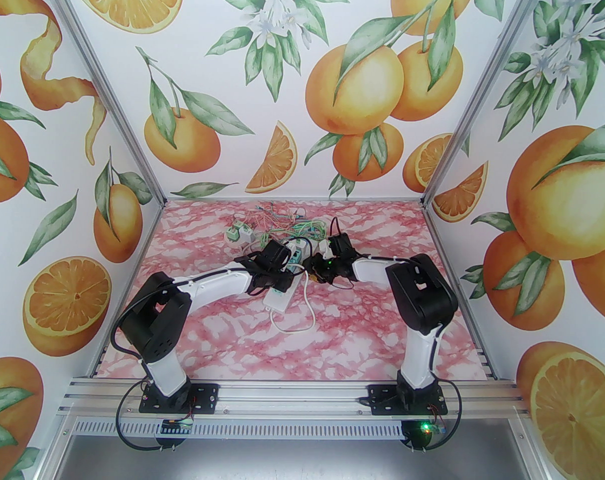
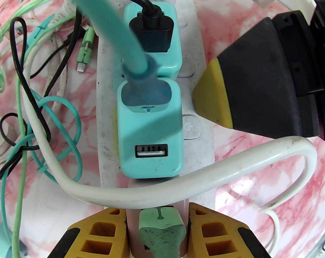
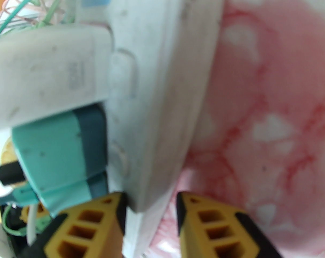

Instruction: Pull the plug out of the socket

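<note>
Left wrist view: the left hand [image 2: 157, 216] is clenched on the pink plug [image 2: 132, 224] at the near end of the white power strip [image 2: 106, 117]. The right hand [image 3: 150, 197] stands parted astride that strip's edge; the grey label [image 3: 76, 75] on a white adapter [image 3: 44, 71] is too blurred to read. Pink marble desk [image 1: 362, 328], orange-print walls [image 1: 332, 93] behind.

Reads as a robotics lab test cell. Boxed in by bare aluminium posts [image 1: 463, 123] and wall panels [image 1: 302, 68] printed with oranges, leaves and blossom, like a staged backdrop. Floored with a pink marbled tabletop [image 1: 222, 338]. Fitted with a left arm [image 1: 217, 280] and a right arm [image 1: 417, 288], both bolted to a slotted metal rail [image 1: 292, 398] at the near edge. Strewn with practice clutter: a power strip [image 1: 277, 298] and tangled cables [image 1: 282, 220].
</note>
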Action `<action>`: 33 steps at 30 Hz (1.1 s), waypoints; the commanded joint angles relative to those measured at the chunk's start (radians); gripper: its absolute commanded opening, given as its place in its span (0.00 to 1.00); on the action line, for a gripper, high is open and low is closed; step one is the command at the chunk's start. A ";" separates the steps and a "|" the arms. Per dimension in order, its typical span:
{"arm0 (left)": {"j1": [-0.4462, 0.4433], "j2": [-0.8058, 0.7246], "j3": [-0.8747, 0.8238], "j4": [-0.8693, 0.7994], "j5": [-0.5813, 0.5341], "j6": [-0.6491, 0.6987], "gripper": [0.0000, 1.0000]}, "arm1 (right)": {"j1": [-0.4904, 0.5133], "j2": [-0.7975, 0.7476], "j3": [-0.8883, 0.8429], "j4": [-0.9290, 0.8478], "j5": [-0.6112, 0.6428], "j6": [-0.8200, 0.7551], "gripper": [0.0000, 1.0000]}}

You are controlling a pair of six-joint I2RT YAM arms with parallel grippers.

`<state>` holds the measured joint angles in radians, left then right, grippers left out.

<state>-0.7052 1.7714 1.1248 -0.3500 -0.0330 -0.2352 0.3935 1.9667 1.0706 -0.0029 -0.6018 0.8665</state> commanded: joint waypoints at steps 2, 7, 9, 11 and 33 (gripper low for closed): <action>0.000 0.010 0.049 -0.021 0.011 -0.007 0.24 | 0.010 0.034 0.024 -0.097 0.062 -0.053 0.33; -0.048 0.015 0.094 -0.075 -0.122 0.058 0.21 | 0.010 0.052 0.031 -0.163 0.096 -0.079 0.32; -0.063 0.021 0.107 -0.092 -0.149 0.067 0.20 | 0.010 0.058 0.034 -0.180 0.109 -0.081 0.32; -0.065 0.014 0.102 -0.092 -0.154 0.057 0.19 | 0.010 0.061 0.038 -0.195 0.121 -0.084 0.31; 0.061 -0.234 0.028 -0.160 -0.013 -0.006 0.17 | 0.010 0.021 0.016 -0.222 0.143 -0.112 0.32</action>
<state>-0.6582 1.5929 1.1751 -0.4866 -0.0814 -0.2295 0.4057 1.9701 1.1263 -0.1123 -0.5533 0.7689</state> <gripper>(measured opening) 0.287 0.317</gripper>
